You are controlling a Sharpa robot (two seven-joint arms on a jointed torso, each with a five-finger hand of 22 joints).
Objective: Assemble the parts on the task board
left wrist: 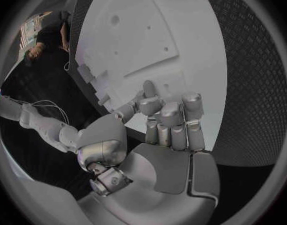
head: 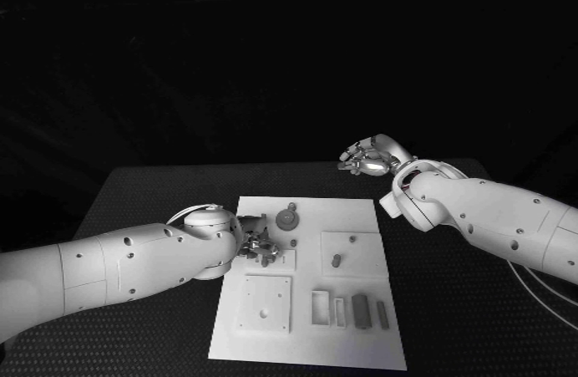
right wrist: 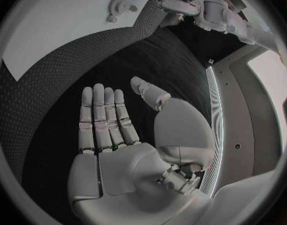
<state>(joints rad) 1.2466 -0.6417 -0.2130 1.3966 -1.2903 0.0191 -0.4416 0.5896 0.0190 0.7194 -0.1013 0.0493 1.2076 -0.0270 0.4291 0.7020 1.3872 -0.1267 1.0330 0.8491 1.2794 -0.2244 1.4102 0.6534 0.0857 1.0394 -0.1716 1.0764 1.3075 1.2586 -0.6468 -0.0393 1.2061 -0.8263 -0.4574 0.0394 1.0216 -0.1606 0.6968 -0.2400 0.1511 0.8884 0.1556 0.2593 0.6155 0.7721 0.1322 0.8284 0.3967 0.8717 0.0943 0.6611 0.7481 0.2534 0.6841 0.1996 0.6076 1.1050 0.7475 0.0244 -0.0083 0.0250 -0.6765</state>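
Observation:
The white task board (head: pixel 362 343) lies mid-table. My left hand (head: pixel 256 245) rests over its left edge beside a square socket plate (head: pixel 280 262). In the left wrist view the left hand (left wrist: pixel 162 120) has its fingers curled against the thumb, pinching what looks like a small grey peg (left wrist: pixel 149 88) above the board (left wrist: pixel 181 40). My right hand (head: pixel 371 158) hangs over the black table beyond the board's far right corner. The right wrist view shows this hand (right wrist: pixel 112 130) flat, fingers straight, holding nothing. A grey gear (head: pixel 286 218) sits near the board's far edge.
A second square plate with an upright peg (head: pixel 337 260) stands right of the left hand. Nearer me lie a large holed plate (head: pixel 264 303), a rectangular frame (head: pixel 321 308) and slim bars (head: pixel 382 313). The gear (right wrist: pixel 118 5) also appears in the right wrist view.

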